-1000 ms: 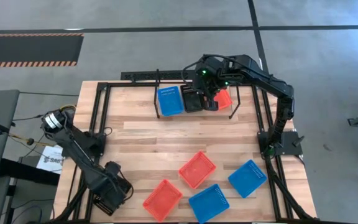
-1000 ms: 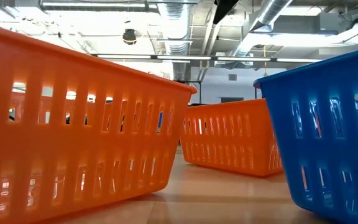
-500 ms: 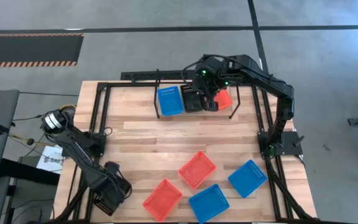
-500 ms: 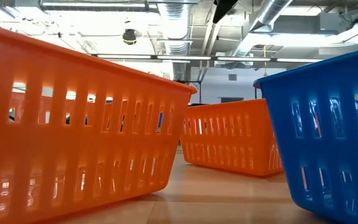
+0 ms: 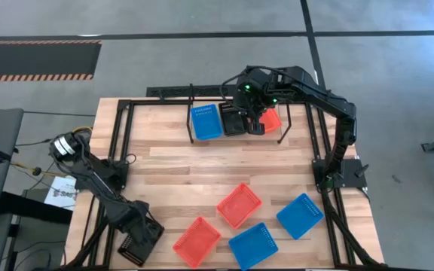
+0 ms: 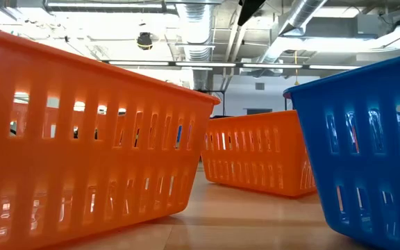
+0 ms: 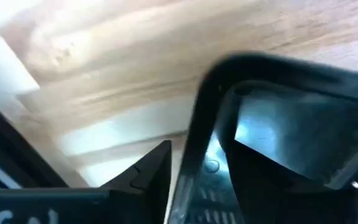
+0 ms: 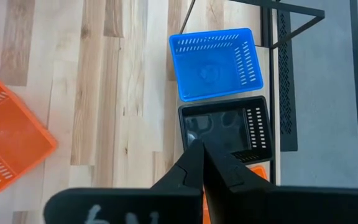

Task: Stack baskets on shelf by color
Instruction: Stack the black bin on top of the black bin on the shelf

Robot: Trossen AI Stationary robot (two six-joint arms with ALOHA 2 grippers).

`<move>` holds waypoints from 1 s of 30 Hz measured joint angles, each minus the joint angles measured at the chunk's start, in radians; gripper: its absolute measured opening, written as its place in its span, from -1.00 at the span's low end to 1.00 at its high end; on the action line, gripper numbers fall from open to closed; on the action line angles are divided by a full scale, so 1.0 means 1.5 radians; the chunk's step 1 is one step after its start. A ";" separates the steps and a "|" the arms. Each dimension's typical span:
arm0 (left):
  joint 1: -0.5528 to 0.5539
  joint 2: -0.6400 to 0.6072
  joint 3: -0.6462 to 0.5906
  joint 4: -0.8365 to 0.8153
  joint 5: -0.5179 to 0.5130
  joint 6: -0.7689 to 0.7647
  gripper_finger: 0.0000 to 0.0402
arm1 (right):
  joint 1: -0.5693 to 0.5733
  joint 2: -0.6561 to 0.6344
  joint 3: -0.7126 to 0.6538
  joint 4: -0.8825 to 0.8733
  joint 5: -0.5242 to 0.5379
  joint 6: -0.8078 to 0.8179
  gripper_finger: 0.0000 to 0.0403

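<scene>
the right claw [image 5: 253, 113] hung over the shelf [image 5: 202, 92] at the far edge of the table [image 5: 172, 162]. in the right wrist view its two fingers [image 8: 194, 163] met at a single tip, closed, with nothing between them. directly beneath that tip stood a black basket [image 8: 225, 129] on the shelf, with a blue basket [image 8: 215, 63] touching its side. a red-orange basket [image 5: 272, 118] sat on the other side of the black one, mostly covered by the arm in the high view.

the left claw [image 5: 143, 235] was low at the near left corner of the table. a second black basket [image 5: 129, 248] showed just beside it at the table's edge. in the left wrist view the rim of that black basket [image 7: 247, 124] filled the frame against one finger [image 7: 148, 171]; i cannot tell whether the claw was open, closed, or gripping the rim.

four baskets lay loose on the near half of the table:
- a red-orange basket [image 5: 197, 241], nearest the left claw;
- a second red-orange one [image 5: 239, 204] beyond it;
- a blue one [image 5: 252, 245] at the near edge;
- a second blue one [image 5: 300, 215] toward the right arm's base.

the low view showed only basket walls at close range.
</scene>
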 joint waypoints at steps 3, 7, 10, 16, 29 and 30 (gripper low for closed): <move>0.004 -0.001 -0.007 0.012 0.001 -0.030 -0.41 | 0.000 0.000 0.000 0.000 0.000 0.000 -0.90; 0.012 0.000 -0.007 -0.001 0.001 -0.032 -0.45 | 0.000 0.000 0.000 0.000 -0.001 0.000 -0.91; 0.015 0.000 -0.008 -0.004 -0.007 -0.030 -0.45 | 0.000 0.000 0.000 0.000 -0.001 0.002 -0.92; 0.021 0.001 -0.008 -0.010 -0.039 0.020 -0.57 | 0.000 0.000 0.000 0.000 0.000 0.002 -0.91; 0.053 -0.090 -0.014 -0.072 -0.413 -0.003 -1.00 | 0.000 0.000 0.000 0.000 0.029 -0.004 -0.97; 0.056 -0.115 -0.012 -0.090 -0.481 -0.011 -1.00 | 0.000 0.000 0.000 -0.001 0.046 -0.004 -0.98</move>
